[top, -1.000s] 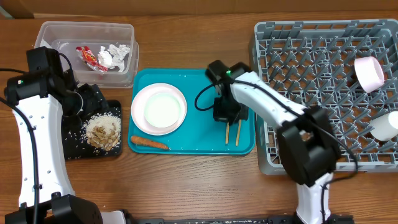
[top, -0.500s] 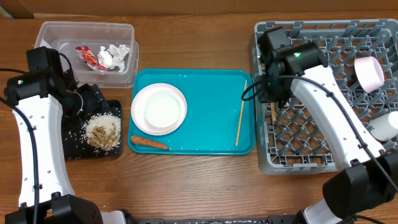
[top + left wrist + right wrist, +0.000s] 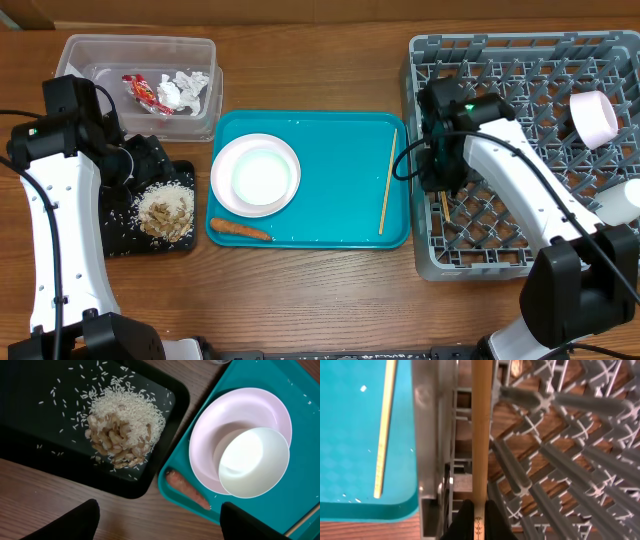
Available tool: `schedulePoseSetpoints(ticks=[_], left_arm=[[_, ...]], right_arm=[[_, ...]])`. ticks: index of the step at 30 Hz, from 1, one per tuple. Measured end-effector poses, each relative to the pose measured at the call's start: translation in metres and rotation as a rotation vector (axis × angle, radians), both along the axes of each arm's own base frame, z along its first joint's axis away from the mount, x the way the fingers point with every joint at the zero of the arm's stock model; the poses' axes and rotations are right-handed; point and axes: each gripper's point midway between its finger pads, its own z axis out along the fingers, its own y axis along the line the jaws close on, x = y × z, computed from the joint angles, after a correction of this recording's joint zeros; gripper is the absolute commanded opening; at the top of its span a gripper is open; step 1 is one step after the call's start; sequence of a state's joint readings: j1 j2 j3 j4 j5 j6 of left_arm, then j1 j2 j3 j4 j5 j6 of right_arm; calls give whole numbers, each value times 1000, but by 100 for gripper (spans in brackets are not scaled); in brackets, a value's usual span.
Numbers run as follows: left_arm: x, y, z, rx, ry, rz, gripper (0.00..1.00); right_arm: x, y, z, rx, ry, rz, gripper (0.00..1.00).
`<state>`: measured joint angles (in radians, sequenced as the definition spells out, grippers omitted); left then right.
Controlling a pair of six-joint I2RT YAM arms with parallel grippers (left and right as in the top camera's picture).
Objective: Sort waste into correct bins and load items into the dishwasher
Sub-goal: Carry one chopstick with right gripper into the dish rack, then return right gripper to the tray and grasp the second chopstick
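1. While the right tool (image 3: 477,519) is clenched on one pale chopstick (image 3: 481,435), that stick lies lengthwise inside the left edge of the grey dish rack (image 3: 560,460), between its wall and the first pegs.
2. A second chopstick (image 3: 387,182) lies loose along the right side of the teal tray (image 3: 330,135), just beside the rack.
3. On the tray's left, a white bowl (image 3: 254,462) sits on a pale plate (image 3: 215,425), and the carrot piece (image 3: 186,489) lies just near of them.
4. Left of that, the black tray (image 3: 30,435) holds the rice and food scraps (image 3: 122,430).
5. The left tool (image 3: 157,510) hovers above, released, its fingers spread wide and grasping nothing.
6. At the far left of the worktop (image 3: 300,300), the clear tub (image 3: 100,45) holds the red wrapper (image 3: 145,92) and the crumpled foil (image 3: 185,90).
7. Two cups (image 3: 595,118) lie in the rack's right side.
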<state>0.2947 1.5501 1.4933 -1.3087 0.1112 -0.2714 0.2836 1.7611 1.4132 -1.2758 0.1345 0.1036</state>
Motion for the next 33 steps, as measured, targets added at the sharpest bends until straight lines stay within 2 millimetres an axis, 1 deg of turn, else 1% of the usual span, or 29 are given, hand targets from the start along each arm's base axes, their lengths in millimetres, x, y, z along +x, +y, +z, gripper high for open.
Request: schedulePoseSetpoints(ticks=[2,4,7,8,9,10,11,13,15,16,17,18,20,22,26,29,31,33], left_arm=[[0,0,0,0,0,0,79],[0,0,0,0,0,0,80],[0,0,0,0,0,0,80],[0,0,0,0,0,0,80],[0,0,0,0,0,0,80],[0,0,0,0,0,0,79],[0,0,0,0,0,0,80],[0,0,0,0,0,0,80],[0,0,0,0,0,0,80],[0,0,0,0,0,0,80],[0,0,0,0,0,0,79],[0,0,0,0,0,0,80],[0,0,0,0,0,0,79],[0,0,0,0,0,0,79],[0,0,0,0,0,0,79],[0,0,0,0,0,0,79],[0,0,0,0,0,0,79],[0,0,0,0,0,0,79]], right_arm=[[1,0,0,2,-3,-3,16],[0,0,1,1,1,-6,25],[4,2,13,8,-14,-11,60],[8,3,19,14,-28,-10,69],[13,5,27,23,-49,-8,76],[18,7,35,36,-71,-7,86],[20,10,41,52,-84,-9,98],[24,19,54,105,-113,1,100],[24,31,62,178,-127,11,100],[25,40,65,231,-131,17,100],[27,53,69,307,-140,27,100],[28,57,70,327,-142,31,100],[31,74,75,411,-151,51,100],[31,82,76,440,-155,64,100],[27,98,75,409,-165,76,100],[23,110,70,369,-170,83,100],[24,116,63,354,-166,76,100],[25,116,48,327,-148,41,100]])
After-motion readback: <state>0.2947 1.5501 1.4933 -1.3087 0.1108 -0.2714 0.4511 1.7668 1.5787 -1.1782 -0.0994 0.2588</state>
